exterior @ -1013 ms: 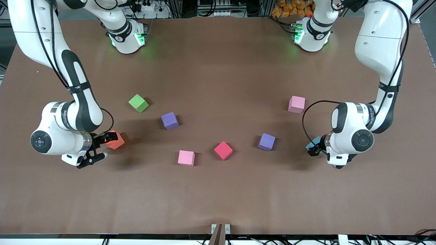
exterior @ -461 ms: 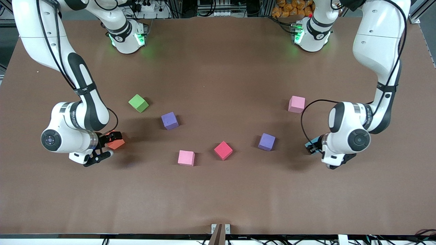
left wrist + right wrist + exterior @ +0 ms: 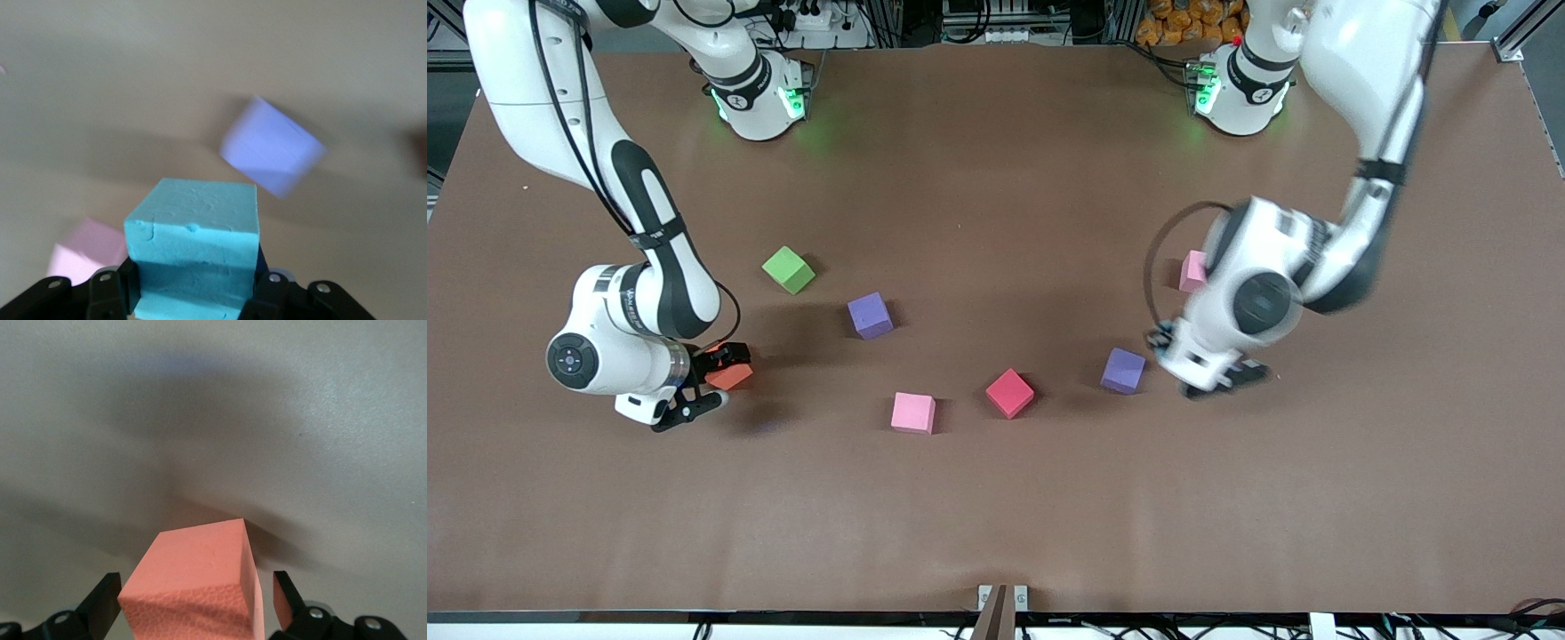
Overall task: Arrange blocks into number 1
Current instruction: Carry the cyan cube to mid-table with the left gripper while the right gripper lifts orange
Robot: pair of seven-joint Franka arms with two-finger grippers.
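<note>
Gathering is the step in hand: no column for the number 1 stands yet, and the loose blocks lie scattered in a shallow arc across the table (image 3: 996,516).

The left end effector (image 3: 197,293) is clamped on the cyan block (image 3: 193,243), its jaws pressing two opposite faces. It is up in the air over the table beside the purple block (image 3: 1123,370) toward the left arm's end, with the pink block (image 3: 1192,270) at about 12 o'clock from it in the front view. The cyan block is hidden by the wrist there.

The right end effector (image 3: 193,613) straddles the orange block (image 3: 727,374) toward the right arm's end of the table. Its fingers (image 3: 105,603) stand just apart from the block's sides, so it is open and the block looks to rest on the table.

From the red block (image 3: 1009,392), a second pink block (image 3: 913,412) lies at about 8 o'clock, a second purple block (image 3: 870,315) at about 10 o'clock, and the green block (image 3: 788,269) farther out the same way.

The next move probably calls for picking a bare line on the table, setting cyan down square, and closing on orange.

A cube has no long axis. What matters is face alignment: the red, green and orange blocks sit turned diagonally, so they will need squaring up.
</note>
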